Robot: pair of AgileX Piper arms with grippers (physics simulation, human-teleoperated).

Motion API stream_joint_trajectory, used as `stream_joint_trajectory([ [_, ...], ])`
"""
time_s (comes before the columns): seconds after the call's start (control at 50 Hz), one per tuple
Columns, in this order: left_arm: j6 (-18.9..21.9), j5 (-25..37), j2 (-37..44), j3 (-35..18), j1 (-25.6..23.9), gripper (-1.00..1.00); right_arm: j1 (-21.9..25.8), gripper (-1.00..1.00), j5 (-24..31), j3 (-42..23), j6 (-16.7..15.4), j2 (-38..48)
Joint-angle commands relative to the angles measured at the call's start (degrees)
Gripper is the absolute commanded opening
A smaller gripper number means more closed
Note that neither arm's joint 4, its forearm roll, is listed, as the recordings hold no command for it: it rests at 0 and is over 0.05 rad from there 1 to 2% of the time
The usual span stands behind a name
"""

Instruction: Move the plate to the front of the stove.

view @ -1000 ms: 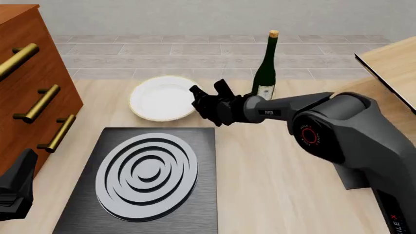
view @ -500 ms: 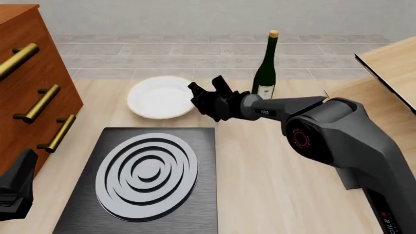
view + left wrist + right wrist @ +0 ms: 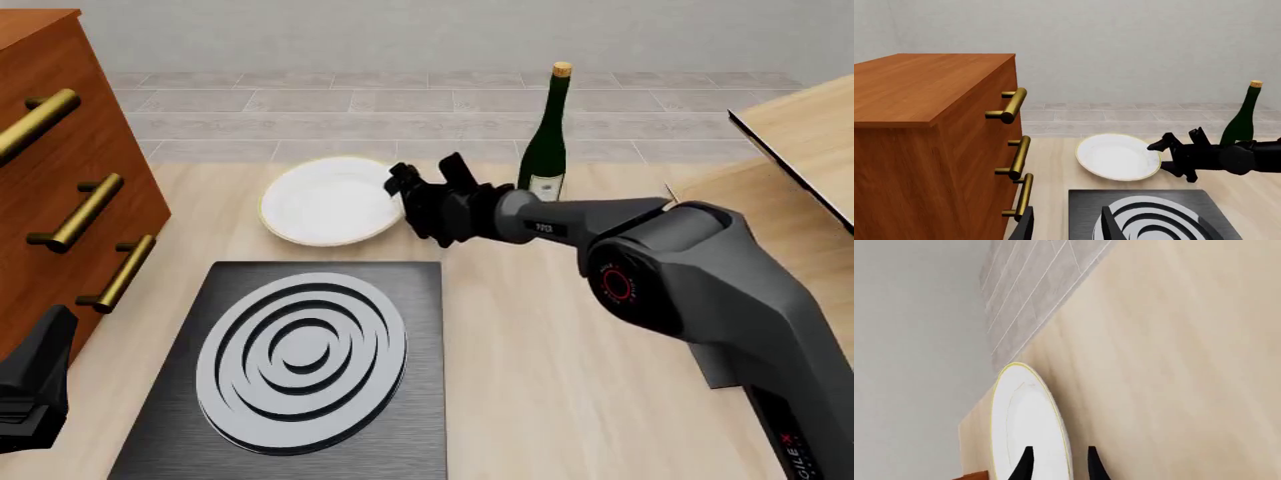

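Note:
The white plate (image 3: pixel 324 200) with a gold rim lies flat on the wooden table, just beyond the far edge of the stove (image 3: pixel 414 400), a dark grey slab with a ringed burner. My right gripper (image 3: pixel 422 180) is at the plate's right edge and open. In the right wrist view its fingertips (image 3: pixel 1025 463) stand on either side of the plate's rim (image 3: pixel 1054 415). My left gripper (image 3: pixel 1066 227) is open and holds nothing. It sits low by the stove's (image 3: pixel 1084 215) near left corner, far from the plate (image 3: pixel 1117 156).
A tall wooden drawer cabinet (image 3: pixel 54 170) with brass handles stands at the left of the table. A green wine bottle (image 3: pixel 545 150) stands just right of and behind the right gripper. A light wooden board (image 3: pixel 801 125) juts in at the far right.
The right gripper has moved a little away and to the left, closing in on the plate's right rim. The plate has slid slightly left. The left arm has not moved.

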Motion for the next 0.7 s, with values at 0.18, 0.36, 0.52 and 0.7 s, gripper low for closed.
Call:
stream_joint_trajectory([
  [0.18,0.0,0.0,0.0,0.0,0.0,1.0,-3.6,1.0,2.8,5.5,-5.2,-0.7],
  [0.36,0.0,0.0,0.0,0.0,0.0,1.0,-5.2,1.0,1.1,12.4,-6.2,-6.0],
  [0.52,0.0,0.0,0.0,0.0,0.0,1.0,-5.8,1.0,-0.1,19.2,-7.7,-12.2],
  [0.7,0.0,0.0,0.0,0.0,0.0,1.0,-6.2,1.0,-1.2,26.6,-10.3,-19.9],
])
